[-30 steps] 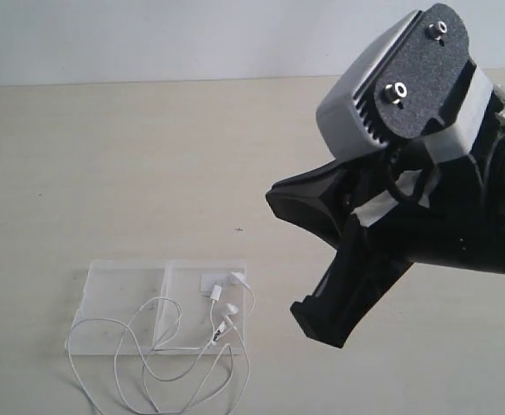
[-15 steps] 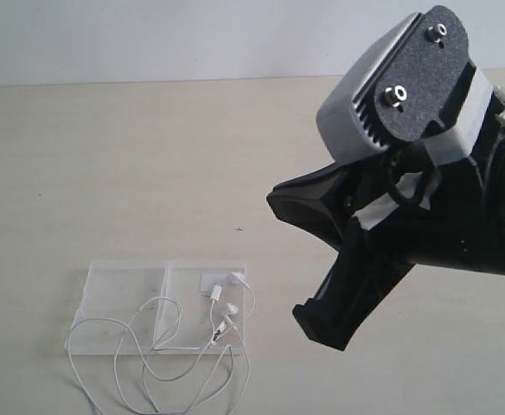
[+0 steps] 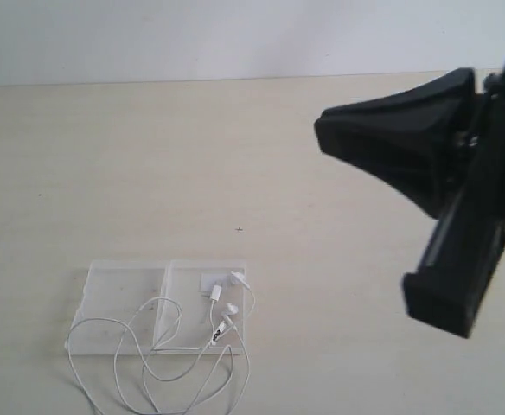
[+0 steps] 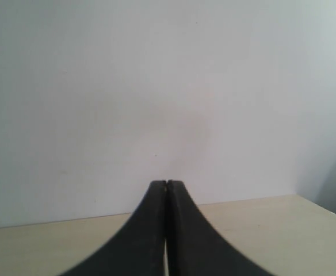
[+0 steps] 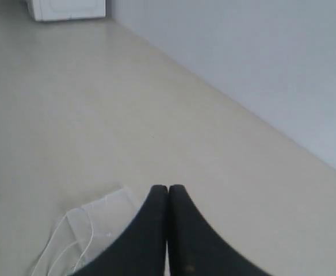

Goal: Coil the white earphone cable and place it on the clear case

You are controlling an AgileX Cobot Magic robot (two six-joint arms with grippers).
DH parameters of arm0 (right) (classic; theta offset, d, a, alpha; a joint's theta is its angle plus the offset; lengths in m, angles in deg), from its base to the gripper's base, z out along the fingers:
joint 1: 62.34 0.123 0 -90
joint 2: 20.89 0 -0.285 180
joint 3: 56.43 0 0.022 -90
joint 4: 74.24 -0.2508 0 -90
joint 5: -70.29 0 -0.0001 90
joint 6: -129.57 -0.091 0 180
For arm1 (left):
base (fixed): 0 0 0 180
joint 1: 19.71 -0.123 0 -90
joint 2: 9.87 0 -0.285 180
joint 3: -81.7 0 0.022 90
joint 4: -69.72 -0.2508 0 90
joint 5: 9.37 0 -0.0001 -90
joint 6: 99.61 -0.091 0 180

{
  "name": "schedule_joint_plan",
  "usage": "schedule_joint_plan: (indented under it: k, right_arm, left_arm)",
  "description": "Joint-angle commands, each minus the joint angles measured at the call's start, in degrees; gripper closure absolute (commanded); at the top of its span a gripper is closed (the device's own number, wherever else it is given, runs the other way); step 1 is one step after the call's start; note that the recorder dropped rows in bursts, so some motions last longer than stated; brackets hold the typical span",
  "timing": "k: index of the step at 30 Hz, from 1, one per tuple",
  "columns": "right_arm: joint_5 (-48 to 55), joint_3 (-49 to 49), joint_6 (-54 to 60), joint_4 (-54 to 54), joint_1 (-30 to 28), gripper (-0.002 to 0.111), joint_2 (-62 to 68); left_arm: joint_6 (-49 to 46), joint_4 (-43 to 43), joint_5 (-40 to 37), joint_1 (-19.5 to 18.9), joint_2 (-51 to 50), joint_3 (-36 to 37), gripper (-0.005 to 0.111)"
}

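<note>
Right gripper [image 5: 167, 189] closed; clear case [image 3: 118, 294] lies lengthwise across exterior view.

You have a wide, pale beige matte tabletop [image 3: 149, 156] running back to a plain, pale grey-white wall [image 3: 192, 35]. The light on both is soft and even. In your right wrist view, a white box-shaped unit [image 5: 67, 8] sits far off, just beside the wall.

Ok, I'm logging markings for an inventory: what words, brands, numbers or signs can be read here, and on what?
No text can be read in any view.
Small white label inside the clear case: too small and blurred to tell whether it bears print.
White earphone cable: no marking shows.
</note>
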Motion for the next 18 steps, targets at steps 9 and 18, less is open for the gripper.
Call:
schedule_joint_plan:
  k: [9,18]
  right_arm:
    - [-0.8,-0.3,0.6,0.2,-8.9,0.108,-10.4]
    - [-0.8,-0.3,0.6,0.2,-17.5,0.108,-13.5]
  left_arm:
    - [0.0,-0.2,0.2,0.3,-0.1,0.1,0.107]
    - [0.0,-0.2,0.2,0.3,-0.1,0.1,0.107]
